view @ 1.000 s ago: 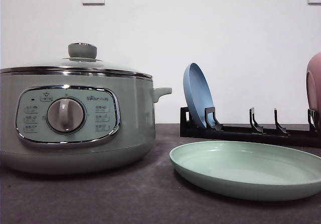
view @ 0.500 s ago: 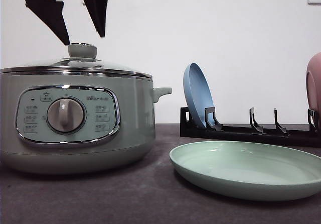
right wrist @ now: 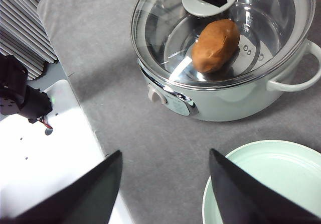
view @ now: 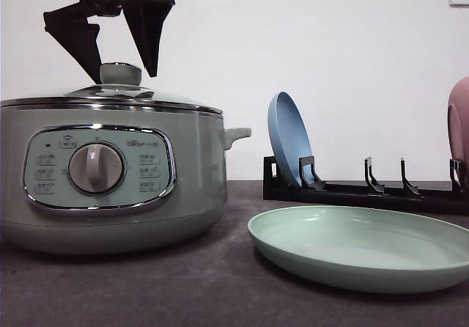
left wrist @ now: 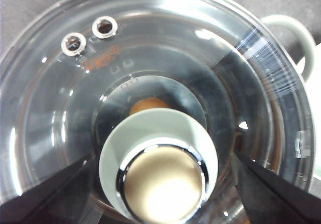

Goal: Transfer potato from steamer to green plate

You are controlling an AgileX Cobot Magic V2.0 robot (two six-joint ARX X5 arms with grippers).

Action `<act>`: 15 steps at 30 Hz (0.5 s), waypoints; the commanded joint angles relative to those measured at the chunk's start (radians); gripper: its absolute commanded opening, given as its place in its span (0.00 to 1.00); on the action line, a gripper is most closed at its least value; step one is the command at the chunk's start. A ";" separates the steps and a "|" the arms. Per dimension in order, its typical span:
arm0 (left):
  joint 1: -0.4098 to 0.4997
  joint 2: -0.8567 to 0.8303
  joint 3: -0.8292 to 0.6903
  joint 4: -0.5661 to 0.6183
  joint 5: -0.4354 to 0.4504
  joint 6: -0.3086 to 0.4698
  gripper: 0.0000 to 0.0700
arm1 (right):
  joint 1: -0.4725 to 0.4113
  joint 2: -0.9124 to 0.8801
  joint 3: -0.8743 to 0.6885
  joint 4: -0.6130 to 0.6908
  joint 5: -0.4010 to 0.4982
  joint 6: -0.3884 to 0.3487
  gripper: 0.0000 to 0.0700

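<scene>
Lower than half a second ago, the left claw (view: 121, 45) now straddles the lid knob (view: 120, 73) in the front view, its two black fingers spread apart to either side and not yet touching it. Nearest the camera on the dark surface (view: 183, 290) lies the green plate (view: 363, 248), bare and waiting, to the right of the steamer (view: 110, 173). The steamer's glass lid (right wrist: 220, 33) is still seated, and through it the right wrist view shows the potato (right wrist: 215, 45) lying inside the pot, just beside the knob. So, by my reading, nothing of the transfer proper is done: the lid has to be gripped, lifted and set aside, then the potato taken out and carried to the plate. The right claw (right wrist: 163, 184) hangs open high up on the near side of the plate, holding nothing. On the control panel a small logo sits above the dial (view: 96, 168), too fine to read with certainty; the button markings are illegible. Farther back a black rack (view: 366, 189) holds a blue plate (view: 289, 140) upright, with a pink plate (view: 459, 122) at the right edge.
</scene>
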 commanded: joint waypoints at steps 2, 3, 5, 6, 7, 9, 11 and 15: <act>-0.006 0.026 0.031 0.000 -0.003 0.012 0.77 | 0.007 0.012 0.016 -0.001 0.020 -0.008 0.49; -0.006 0.026 0.031 0.000 -0.004 0.012 0.77 | 0.007 0.012 0.016 -0.003 0.025 -0.008 0.49; -0.006 0.026 0.031 0.000 -0.005 0.012 0.71 | 0.007 0.012 0.016 -0.006 0.032 -0.008 0.49; -0.006 0.026 0.031 -0.001 -0.006 0.012 0.68 | 0.007 0.012 0.016 -0.006 0.036 -0.008 0.49; -0.006 0.026 0.031 -0.003 -0.007 0.012 0.65 | 0.007 0.012 0.016 -0.005 0.039 -0.008 0.49; -0.006 0.026 0.031 -0.011 -0.007 0.012 0.61 | 0.007 0.012 0.016 -0.005 0.040 -0.008 0.49; -0.006 0.026 0.031 -0.024 -0.008 0.012 0.52 | 0.007 0.012 0.016 -0.005 0.040 -0.011 0.49; -0.006 0.026 0.031 -0.039 -0.008 0.012 0.43 | 0.007 0.012 0.016 -0.005 0.040 -0.014 0.49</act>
